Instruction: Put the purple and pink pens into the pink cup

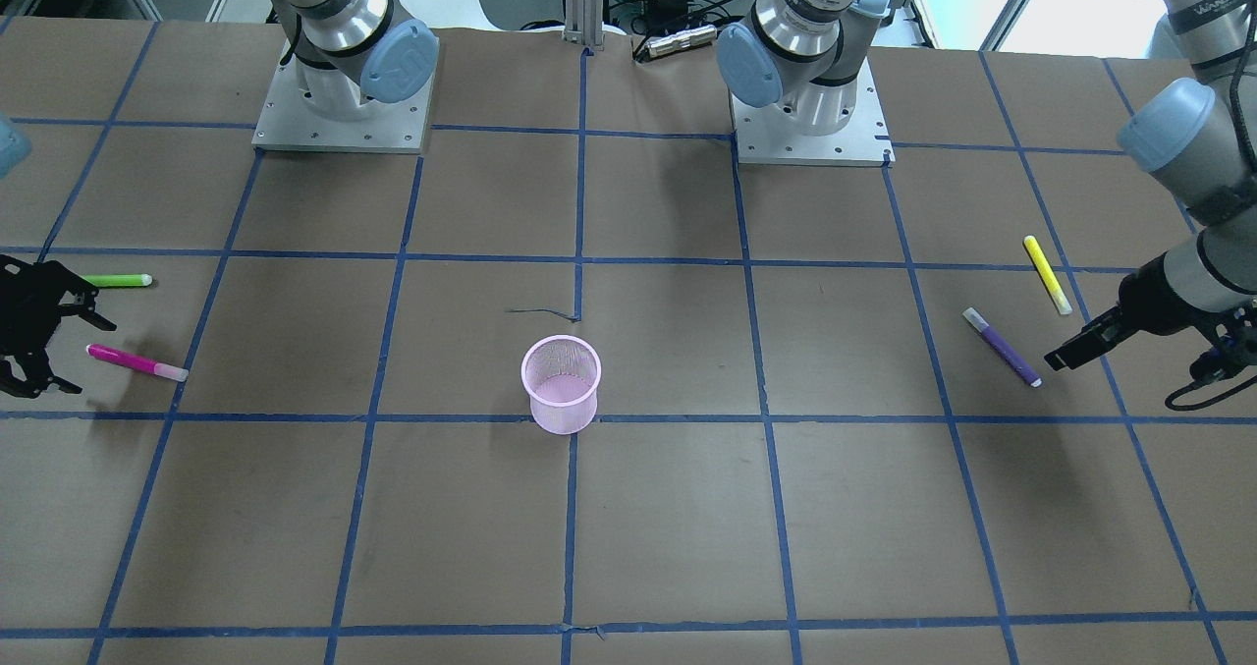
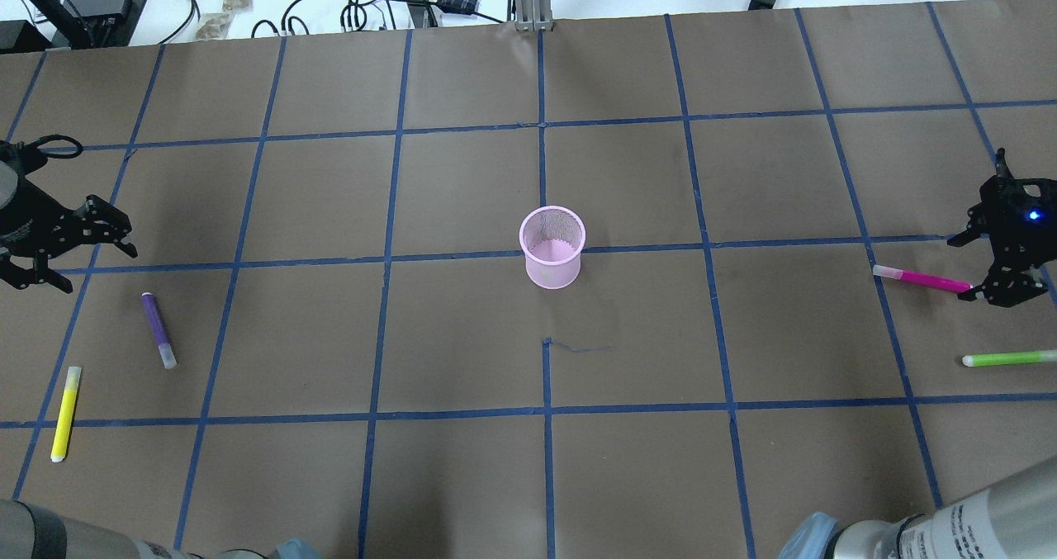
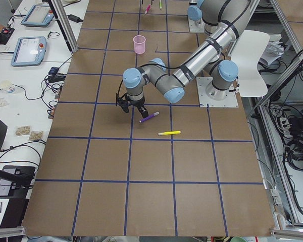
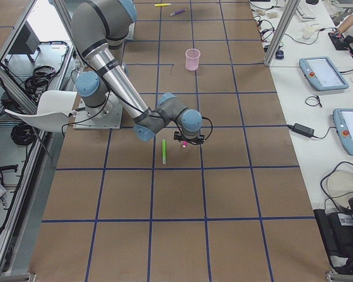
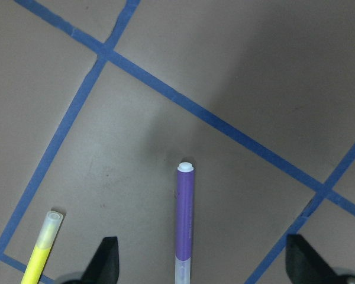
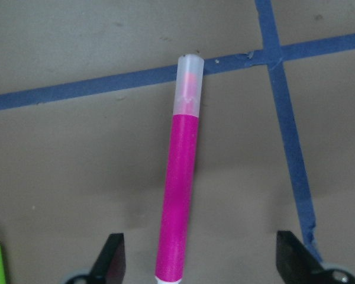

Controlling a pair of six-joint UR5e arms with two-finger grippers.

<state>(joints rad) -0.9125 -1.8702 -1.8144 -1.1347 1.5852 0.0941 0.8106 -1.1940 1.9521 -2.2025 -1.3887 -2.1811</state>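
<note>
The pink mesh cup [image 2: 552, 245] stands upright and empty at the table's middle, also in the front view [image 1: 561, 383]. The purple pen [image 2: 157, 328] lies flat at the left. My left gripper [image 2: 91, 266] hovers open just beyond its far end; in the left wrist view the purple pen [image 5: 185, 219] lies between the spread fingertips [image 5: 106, 257]. The pink pen [image 2: 921, 278] lies flat at the right. My right gripper [image 2: 968, 267] is open around its outer end, and in the right wrist view the pink pen [image 6: 180, 195] lies between the fingertips [image 6: 112, 254].
A yellow pen [image 2: 65, 412] lies near the purple one, and also shows in the left wrist view [image 5: 41, 248]. A green pen [image 2: 1007, 358] lies near the pink one. The arm bases [image 1: 344, 105] [image 1: 810, 115] stand at the robot's side of the table. Blue tape lines grid the brown surface.
</note>
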